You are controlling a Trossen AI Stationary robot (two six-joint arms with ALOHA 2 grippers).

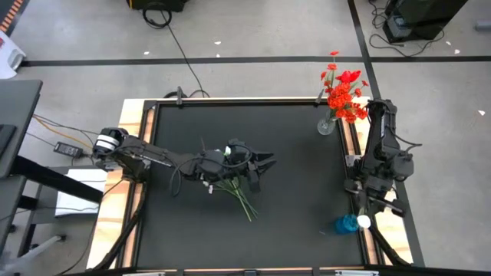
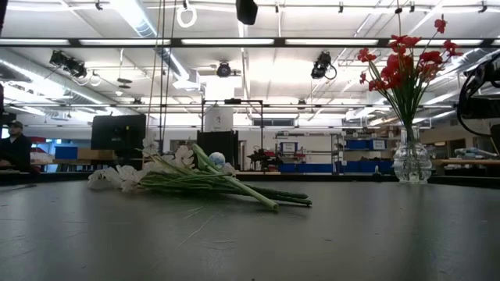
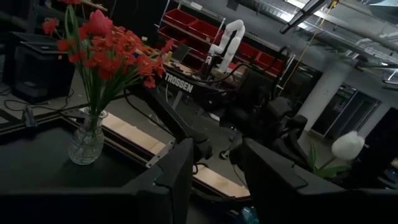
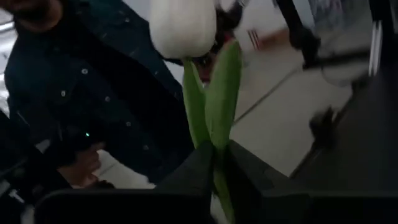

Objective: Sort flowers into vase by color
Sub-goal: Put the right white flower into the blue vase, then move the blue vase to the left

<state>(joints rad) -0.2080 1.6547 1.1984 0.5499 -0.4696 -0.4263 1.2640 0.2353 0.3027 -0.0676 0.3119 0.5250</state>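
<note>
At the desk's (image 1: 291,230) right edge, the right tool (image 4: 219,163) is sitting clamped on a white tulip (image 4: 184,25), clear only from its wrist. Mid-desk, the left tool (image 1: 261,162), fingers apart, is hovering above white flowers (image 1: 230,182). Red flowers (image 1: 344,96) are filling the far-right corner vase (image 1: 326,125). "TROSSEN" (image 3: 178,86) is showing.

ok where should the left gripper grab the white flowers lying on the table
Probably the bare stalks near the cut ends, from straight above, fingers across them. The flowers lie flat on the table, and their blooms and leaves crowd the other end, by the open left gripper.
</note>
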